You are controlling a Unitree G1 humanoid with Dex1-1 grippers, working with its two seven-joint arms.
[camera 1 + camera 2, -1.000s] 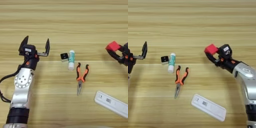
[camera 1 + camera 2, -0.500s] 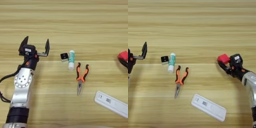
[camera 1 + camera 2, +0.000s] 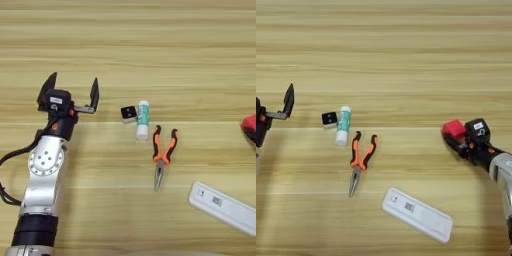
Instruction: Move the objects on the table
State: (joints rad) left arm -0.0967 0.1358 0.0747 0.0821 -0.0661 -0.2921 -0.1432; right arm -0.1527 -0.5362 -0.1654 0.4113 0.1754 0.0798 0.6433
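Note:
My right gripper (image 3: pixel 455 136) is at the right side of the table (image 3: pixel 150 50), shut on the small red cube (image 3: pixel 453 129). On the left, my left gripper (image 3: pixel 71 90) stands open with nothing between its fingers. Between the arms lie the tiny black-and-white cube (image 3: pixel 128 113), the white glue stick with a green label (image 3: pixel 142 119) touching it on the right, and the orange-handled pliers (image 3: pixel 163 154) with the tip pointing toward me. The long white bar (image 3: pixel 417 215) lies slanted near the front right.
Bare wooden planks stretch across the whole far half of the table. A black cable (image 3: pixel 10 160) loops beside my left arm at the left edge.
My right gripper has carried the red cube toward me and to the right. The left arm and the other objects have stayed put.

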